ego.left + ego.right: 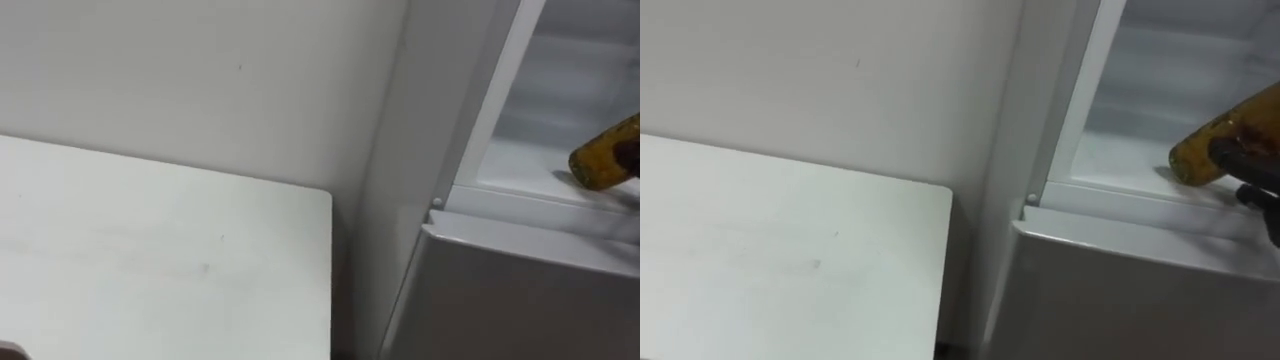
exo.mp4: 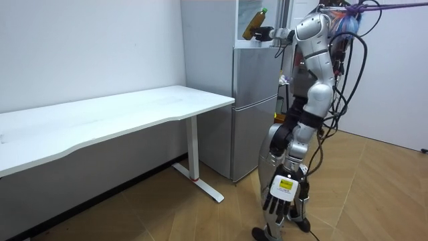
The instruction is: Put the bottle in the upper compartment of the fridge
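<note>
Placement is in hand: fingers [image 1: 1238, 152] of the right hand [image 2: 267, 32], curled round the yellow-brown plastic bottle [image 1: 1196, 152], hold it tilted in the upper compartment of the silver three-door fridge [image 2: 254, 100], white shelf [image 1: 1118, 160] just beneath the fingers; next, probably set it down and uncurl; the left hand [image 2: 281, 197] hangs with fingers relaxed.

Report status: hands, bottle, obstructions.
Right hand shut on bottle. Left hand open, hanging low. Bottle tilted, base inside upper fridge. Nothing blocking visible shelf.

The bottle [image 1: 598, 160] is amber-yellow, the fridge [image 2: 254, 100] silver-grey, the table [image 2: 134, 108] white, the floor [image 2: 374, 194] brown herringbone wood.
</note>
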You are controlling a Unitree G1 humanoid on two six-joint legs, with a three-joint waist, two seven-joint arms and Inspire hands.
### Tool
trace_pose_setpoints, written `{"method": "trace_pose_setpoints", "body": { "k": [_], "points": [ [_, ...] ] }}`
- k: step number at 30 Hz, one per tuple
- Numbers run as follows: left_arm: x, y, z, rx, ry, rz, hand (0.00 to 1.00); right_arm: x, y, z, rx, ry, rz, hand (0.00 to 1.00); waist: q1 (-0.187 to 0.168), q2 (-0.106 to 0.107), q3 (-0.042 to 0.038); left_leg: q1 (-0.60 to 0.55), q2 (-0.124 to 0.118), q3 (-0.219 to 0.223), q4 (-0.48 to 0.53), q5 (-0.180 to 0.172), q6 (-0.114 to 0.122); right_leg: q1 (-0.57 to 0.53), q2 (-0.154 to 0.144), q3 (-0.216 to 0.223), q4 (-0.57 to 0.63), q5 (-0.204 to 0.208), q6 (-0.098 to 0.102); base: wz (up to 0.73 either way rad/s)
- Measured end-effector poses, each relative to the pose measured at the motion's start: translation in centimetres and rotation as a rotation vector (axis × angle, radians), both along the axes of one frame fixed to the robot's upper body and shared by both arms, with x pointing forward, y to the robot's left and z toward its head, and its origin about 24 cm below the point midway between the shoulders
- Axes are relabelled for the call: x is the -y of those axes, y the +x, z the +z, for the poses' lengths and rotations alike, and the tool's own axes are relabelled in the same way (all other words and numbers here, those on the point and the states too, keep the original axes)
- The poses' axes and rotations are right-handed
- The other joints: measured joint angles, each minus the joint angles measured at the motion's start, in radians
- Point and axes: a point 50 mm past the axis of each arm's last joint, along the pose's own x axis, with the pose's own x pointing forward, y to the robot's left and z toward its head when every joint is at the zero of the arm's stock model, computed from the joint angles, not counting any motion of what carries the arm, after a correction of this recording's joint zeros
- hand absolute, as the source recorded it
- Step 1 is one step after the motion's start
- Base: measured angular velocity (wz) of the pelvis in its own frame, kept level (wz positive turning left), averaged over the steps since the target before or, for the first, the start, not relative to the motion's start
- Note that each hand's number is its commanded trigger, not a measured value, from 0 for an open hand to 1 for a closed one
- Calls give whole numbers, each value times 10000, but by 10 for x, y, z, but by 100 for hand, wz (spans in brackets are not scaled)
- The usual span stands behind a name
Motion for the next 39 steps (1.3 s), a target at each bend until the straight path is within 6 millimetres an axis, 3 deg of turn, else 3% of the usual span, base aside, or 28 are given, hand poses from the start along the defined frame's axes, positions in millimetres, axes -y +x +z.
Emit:
{"method": "trace_pose_setpoints", "body": {
  "k": [2, 10, 17, 22, 23, 24, 25, 30, 36, 37, 38, 39],
  "points": [
    [-4, -3, 2, -107, 75, 53, 0, 8, -4, -4, -145, -36, -49, 100, 127, 31, 31, 28, 6, -147, -3, -13, -10, 173, 17, -258, -92, 5, -7, 17],
    [-5, -18, 4, -754, -41, 226, 0, 34, -19, -12, -634, -310, 87, 100, 673, 39, 55, 119, 34, -303, -38, 6, -73, 336, 102, -413, -283, 34, -57, 6],
    [-11, -26, 8, -1071, -212, 189, 0, 38, -20, -21, -938, -206, 885, 100, 839, -189, 62, 123, 35, -330, 17, 11, -80, 371, 118, -448, -318, 61, -99, 0],
    [-16, -24, 10, -1116, -195, 136, 0, 35, -17, -17, -1157, -712, 1573, 100, 930, -223, 73, 53, 66, -355, 87, -36, -146, 370, 149, -471, -336, 81, -128, 2],
    [-19, -22, 11, -1104, -176, 105, 0, 36, -18, -17, -1192, -734, 1608, 36, 960, -223, 74, -31, 87, -427, 199, -68, -158, 369, 184, -513, -336, 86, -137, 8],
    [-20, -21, 11, -1093, -162, 87, 0, 37, -18, -18, -1200, -718, 1636, 10, 1009, -225, 75, -46, 101, -439, 221, -70, -157, 368, 200, -516, -338, 90, -144, 6],
    [-22, -20, 12, -1087, -117, 61, 0, 37, -19, -18, -1203, -694, 1711, 0, 1100, -219, 80, -60, 144, -430, 266, -71, -155, 370, 245, -515, -338, 101, -161, 0],
    [-28, -15, 13, -1032, -100, -25, 0, 35, -19, -21, -1216, -640, 2074, 0, 1360, -189, 114, -80, 243, -437, 337, -117, -253, 386, 331, -521, -339, 124, -200, 0],
    [-32, -7, 12, -994, -140, -55, 0, 34, -19, -24, -2433, -1901, 2442, 0, 1625, -245, 166, -158, 354, -442, 431, -114, -302, 353, 422, -547, -341, 166, -266, 0],
    [-32, -6, 11, -984, -147, -77, 0, 34, -19, -24, -2442, -1919, 2441, 0, -1206, -245, 166, -182, 361, -454, 448, -112, -308, 343, 432, -557, -342, 167, -267, -12],
    [-32, -7, 11, -1033, -165, -110, 0, 35, -19, -23, -2493, -2017, 2426, 0, 1874, -221, 166, -177, 416, -337, 438, -111, -331, 330, 455, -501, -322, 186, -299, -16],
    [-33, -7, 12, -1045, -171, -140, 0, 35, -19, -23, -2548, -2057, 2412, 0, 1876, -227, 173, -195, 432, -323, 446, -109, -339, 323, 473, -519, -352, 209, -337, -5]
  ]
}}
